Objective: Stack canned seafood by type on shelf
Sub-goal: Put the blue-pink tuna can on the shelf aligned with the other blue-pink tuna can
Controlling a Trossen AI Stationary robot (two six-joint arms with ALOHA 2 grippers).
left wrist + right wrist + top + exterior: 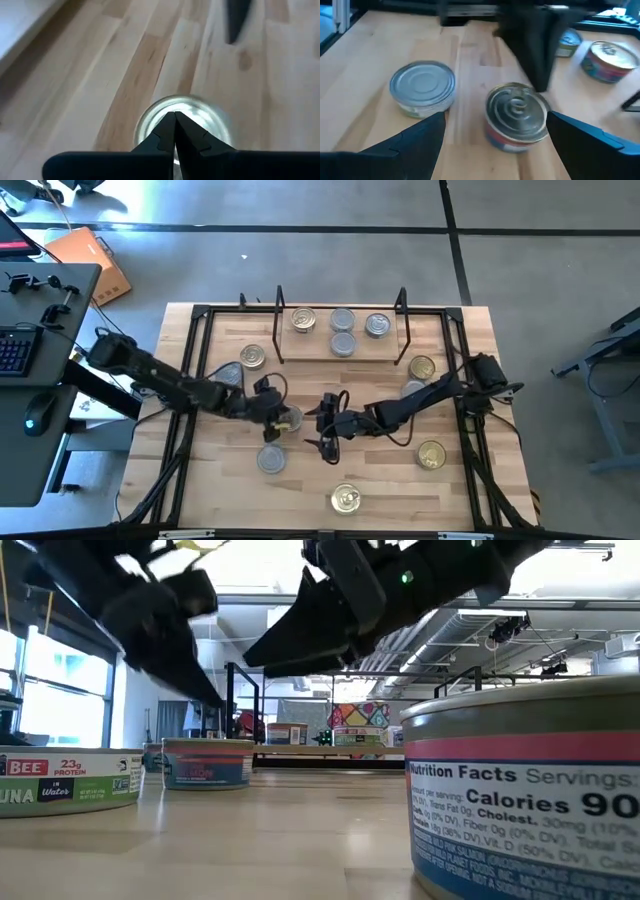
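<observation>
The shelf [312,346], a light-wood board with black wire ends, stands at the table's far middle and carries several tins [343,320]. More tins lie scattered on the table. My left gripper [272,418] [174,116] is shut and points down over a pull-tab tin [289,418] [186,116] that stands on its base. My right gripper [325,430] [495,120] is open just right of that tin [516,114]. Its fingers are higher than the tin without touching it. A plain silver-lidded tin [422,86] [271,459] stands close by. My left gripper comes from above with shut fingers [167,131] over the pull-tab tin's lid [150,117]. The tips are above the lid and do not touch it. The tin stands flat on the table.
Loose tins sit at the left [253,357], the right [422,367] [432,455] and the near edge [346,499]. A black frame [195,370] runs along the table's sides. In the low view, tins [70,780] [530,800] stand close to the camera.
</observation>
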